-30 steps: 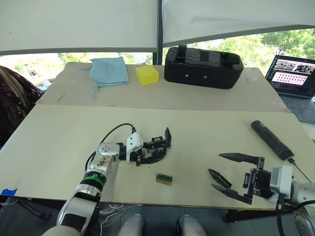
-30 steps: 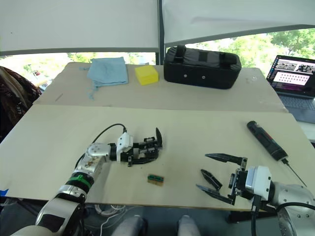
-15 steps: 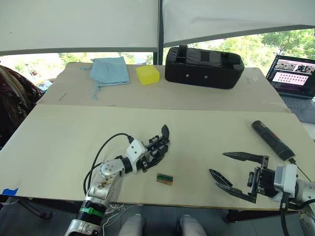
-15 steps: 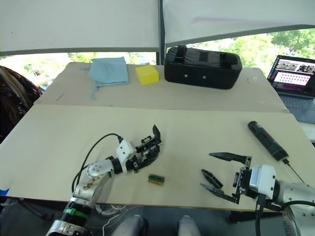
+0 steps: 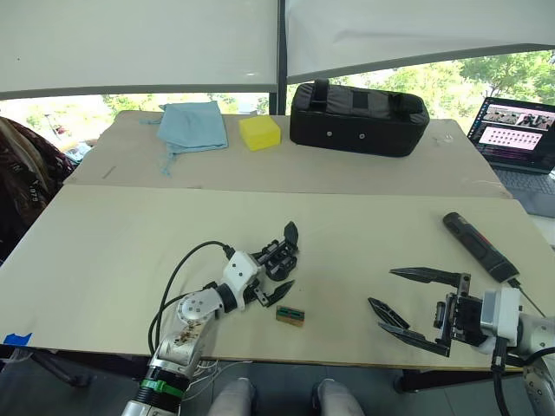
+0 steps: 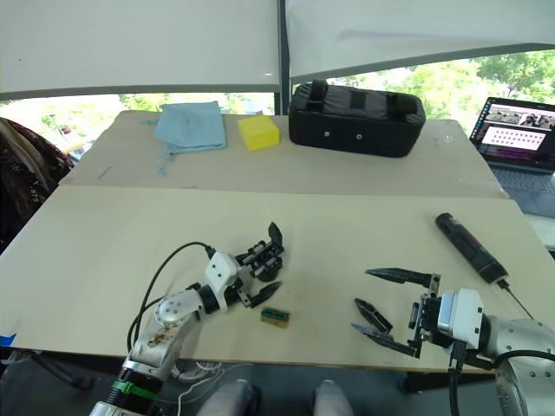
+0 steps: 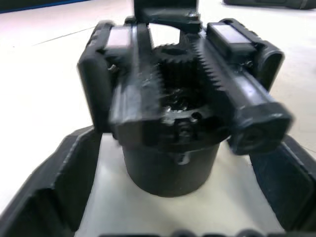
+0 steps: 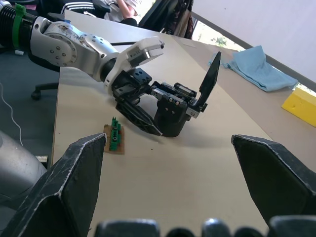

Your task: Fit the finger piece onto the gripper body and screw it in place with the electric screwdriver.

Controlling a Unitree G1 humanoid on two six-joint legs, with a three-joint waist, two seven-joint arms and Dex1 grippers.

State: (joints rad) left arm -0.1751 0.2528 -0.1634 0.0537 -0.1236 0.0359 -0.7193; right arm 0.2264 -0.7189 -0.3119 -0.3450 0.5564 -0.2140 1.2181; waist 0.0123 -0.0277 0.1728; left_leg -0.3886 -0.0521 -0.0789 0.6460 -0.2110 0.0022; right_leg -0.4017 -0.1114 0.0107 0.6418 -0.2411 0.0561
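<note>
On the pale worktop, taking the gripper body as landmark:

1. Gripper body, one: a chunky black mechanism with rounded base, toothed racks and one upright black prong. It stands between the open jaws of the left gripper; one finger lies on each side of the base, and whether they touch it I cannot tell.
2. Finger piece, one: a small flat black plastic piece tapering to a point, well to the right of the body, loose on the worktop. It lies below the wide-open, empty jaws of the right gripper.
3. Electric screwdriver, one: a thick black pen-shaped cylinder with a thin metal bit, further right than the finger piece, untouched.
4. Circuit block, one: small, green and brown, just in front of the body.
5. Beyond the body: one black bag, one yellow block, one blue cloth; one open laptop far right.

Step in hand, by judgement: securing the body and picking up the finger piece. Close the left jaws squarely on the round base so the prong stays upright. Let the right jaws close across the flat piece's thicker end, leaving the tip free for fitting.
</note>
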